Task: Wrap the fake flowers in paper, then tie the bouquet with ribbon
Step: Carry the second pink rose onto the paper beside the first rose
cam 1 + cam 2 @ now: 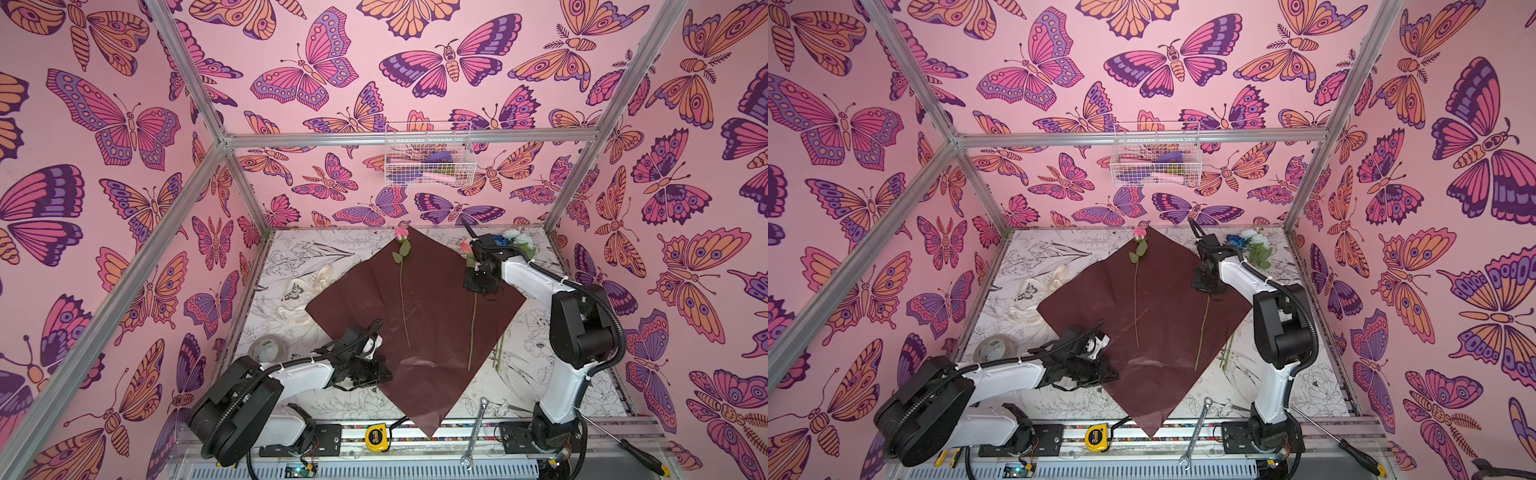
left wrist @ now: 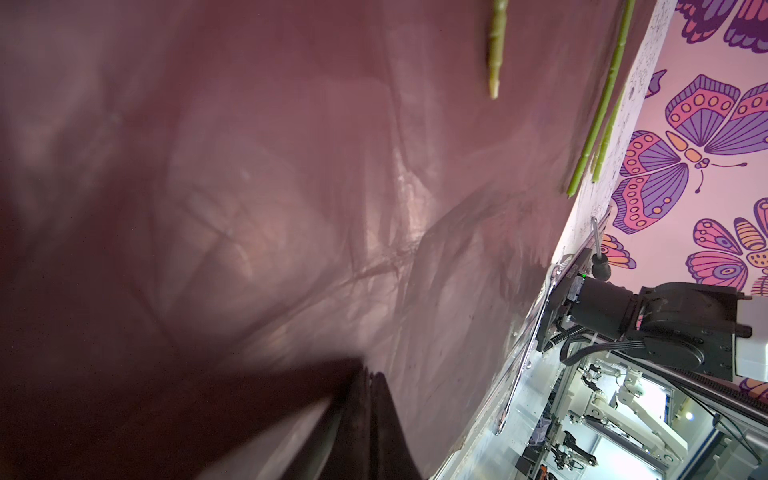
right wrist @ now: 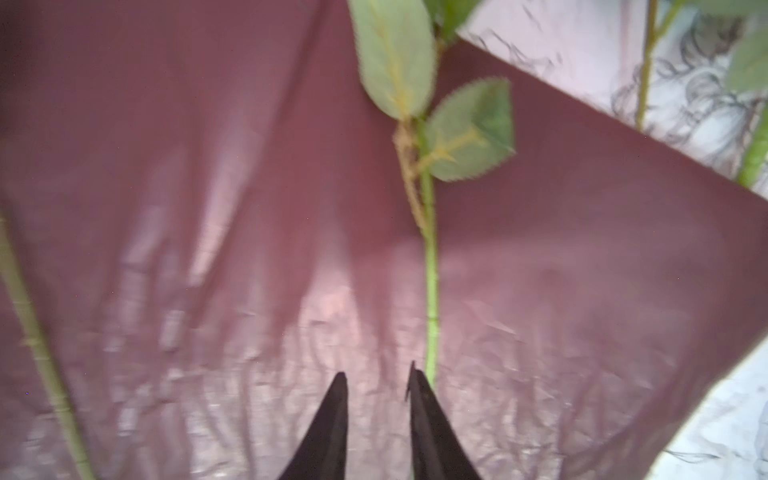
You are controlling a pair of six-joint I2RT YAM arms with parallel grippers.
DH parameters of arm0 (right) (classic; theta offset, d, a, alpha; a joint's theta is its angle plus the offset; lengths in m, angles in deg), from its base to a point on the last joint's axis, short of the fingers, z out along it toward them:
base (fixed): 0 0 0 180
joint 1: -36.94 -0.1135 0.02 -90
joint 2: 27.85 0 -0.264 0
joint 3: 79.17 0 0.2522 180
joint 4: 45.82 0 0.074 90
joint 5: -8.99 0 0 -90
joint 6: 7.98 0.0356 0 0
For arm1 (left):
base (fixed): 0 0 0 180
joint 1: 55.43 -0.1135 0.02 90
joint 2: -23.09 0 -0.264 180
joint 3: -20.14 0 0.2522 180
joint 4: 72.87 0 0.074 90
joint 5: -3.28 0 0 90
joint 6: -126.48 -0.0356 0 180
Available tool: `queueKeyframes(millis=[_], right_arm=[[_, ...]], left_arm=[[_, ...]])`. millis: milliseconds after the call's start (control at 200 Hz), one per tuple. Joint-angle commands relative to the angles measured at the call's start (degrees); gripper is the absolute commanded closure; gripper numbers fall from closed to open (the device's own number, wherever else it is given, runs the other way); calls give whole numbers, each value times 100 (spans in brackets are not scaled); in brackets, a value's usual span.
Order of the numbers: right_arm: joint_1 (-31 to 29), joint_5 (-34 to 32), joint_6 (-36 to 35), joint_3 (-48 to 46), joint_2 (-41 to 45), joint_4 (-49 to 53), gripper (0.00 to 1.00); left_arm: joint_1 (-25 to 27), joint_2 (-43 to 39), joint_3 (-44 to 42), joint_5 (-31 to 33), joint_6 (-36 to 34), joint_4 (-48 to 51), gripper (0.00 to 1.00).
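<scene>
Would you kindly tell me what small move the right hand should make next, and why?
Probably lift the right hand straight up: its jaws stand apart, the green-stemmed peach rose lies beside them on the glossy dark red wrapping paper, and white and blue roses lie off the paper.

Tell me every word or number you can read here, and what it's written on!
"3m": on the yellow tape measure.
Green label on the clear tape roll: too small to read.
Lettering on the cream ribbon: too small to read.
</scene>
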State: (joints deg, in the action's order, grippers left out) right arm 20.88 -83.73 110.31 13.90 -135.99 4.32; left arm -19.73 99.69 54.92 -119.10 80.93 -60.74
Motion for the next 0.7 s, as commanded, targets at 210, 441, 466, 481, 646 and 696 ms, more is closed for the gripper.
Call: queueKeyframes(millis=[210, 441, 466, 481, 646, 696], right_arm=[[137, -80, -420, 76, 4, 60, 60], [186, -87, -450, 77, -123, -40, 54], [190, -93, -467, 91, -135, -55, 54], [190, -96, -465, 99, -142, -56, 53], [215, -36, -490, 204, -303, -87, 53], [212, -28, -483, 238, -359, -92, 53]], left_arm=[[27, -92, -159, 314, 91, 427, 100], [28, -66, -142, 294, 53, 428, 100], [29, -67, -142, 295, 47, 430, 100], [33, -74, -135, 290, 47, 432, 100], [31, -73, -137, 287, 55, 442, 100], [26, -70, -137, 294, 56, 439, 100]])
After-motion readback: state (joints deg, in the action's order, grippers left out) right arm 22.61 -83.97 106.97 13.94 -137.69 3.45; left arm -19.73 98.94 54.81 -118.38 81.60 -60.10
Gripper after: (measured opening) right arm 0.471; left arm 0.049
